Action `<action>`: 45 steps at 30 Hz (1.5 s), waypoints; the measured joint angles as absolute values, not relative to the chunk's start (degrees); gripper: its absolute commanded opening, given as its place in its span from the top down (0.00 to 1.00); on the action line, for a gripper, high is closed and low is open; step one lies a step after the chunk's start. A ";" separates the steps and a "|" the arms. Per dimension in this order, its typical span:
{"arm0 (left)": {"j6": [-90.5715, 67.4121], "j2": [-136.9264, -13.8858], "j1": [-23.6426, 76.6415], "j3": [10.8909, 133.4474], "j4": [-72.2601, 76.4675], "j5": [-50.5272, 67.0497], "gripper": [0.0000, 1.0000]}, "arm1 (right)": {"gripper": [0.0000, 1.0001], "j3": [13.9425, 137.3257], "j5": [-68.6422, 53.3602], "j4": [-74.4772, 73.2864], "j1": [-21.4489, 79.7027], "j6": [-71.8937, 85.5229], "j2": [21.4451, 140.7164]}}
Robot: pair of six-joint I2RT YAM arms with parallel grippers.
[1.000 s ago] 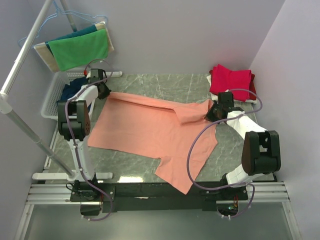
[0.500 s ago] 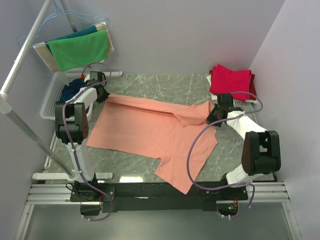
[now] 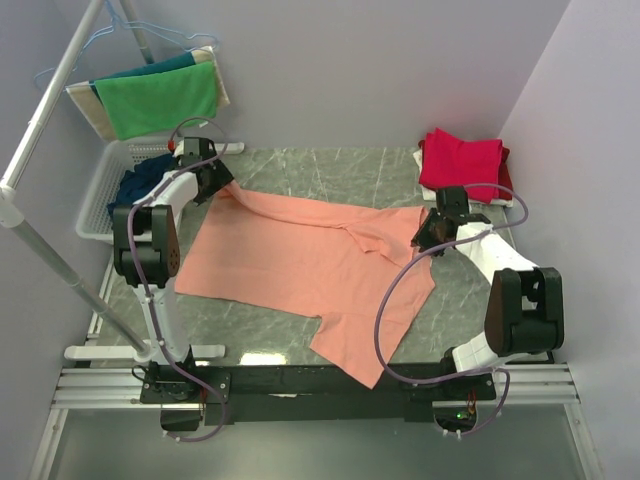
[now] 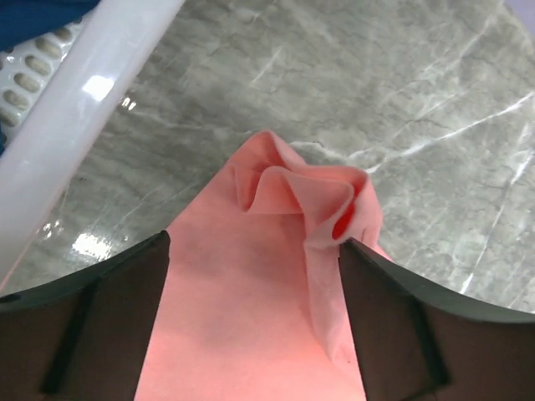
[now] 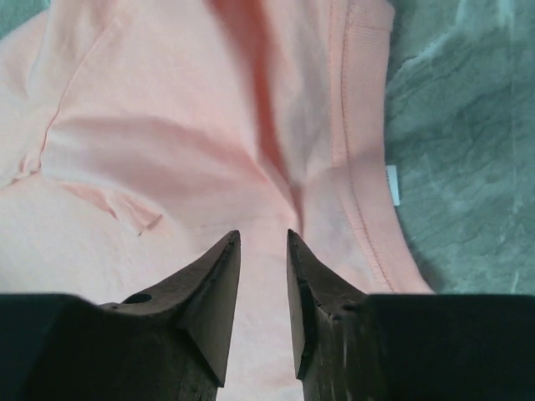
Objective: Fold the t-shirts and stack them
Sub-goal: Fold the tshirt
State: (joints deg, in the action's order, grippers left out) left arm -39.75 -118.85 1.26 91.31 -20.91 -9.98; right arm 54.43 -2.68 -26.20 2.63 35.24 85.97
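The salmon-orange t-shirt lies spread across the counter, the right gripper slightly open at a fold beside its collar, the left gripper released, fingers wide astride the bunched far-left corner.

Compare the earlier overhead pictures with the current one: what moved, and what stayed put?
The left gripper opened at the far-left corner of the salmon t-shirt but barely moved. The right gripper edged slightly toward the near side. The red folded stack and the basket stayed put.

green cloth over rack | teal cloth apparently beneath | white basket | marble table
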 measured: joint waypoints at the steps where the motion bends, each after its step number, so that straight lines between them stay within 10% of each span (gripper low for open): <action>1: -39.70 -118.83 1.30 91.26 -20.60 -9.76 0.09 | 0.63 54.59 -2.39 -26.33 2.63 35.24 85.95; 14: -37.23 -116.88 4.21 87.64 -17.78 -11.05 0.05 | 0.66 61.47 1.06 -26.59 12.86 29.69 87.72; 31: -46.94 -116.84 9.02 88.99 -32.18 -37.54 0.30 | 0.72 71.46 -0.80 -28.88 20.08 27.64 104.40; 45: -46.22 -111.94 12.29 89.21 -33.43 -36.01 0.18 | 0.70 74.11 -0.43 -35.81 20.25 28.56 106.39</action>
State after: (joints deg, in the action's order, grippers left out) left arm -46.22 -111.94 12.29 89.21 -33.43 -36.01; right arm 74.11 -0.43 -35.81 20.25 28.56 106.39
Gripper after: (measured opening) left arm 0.819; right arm 0.289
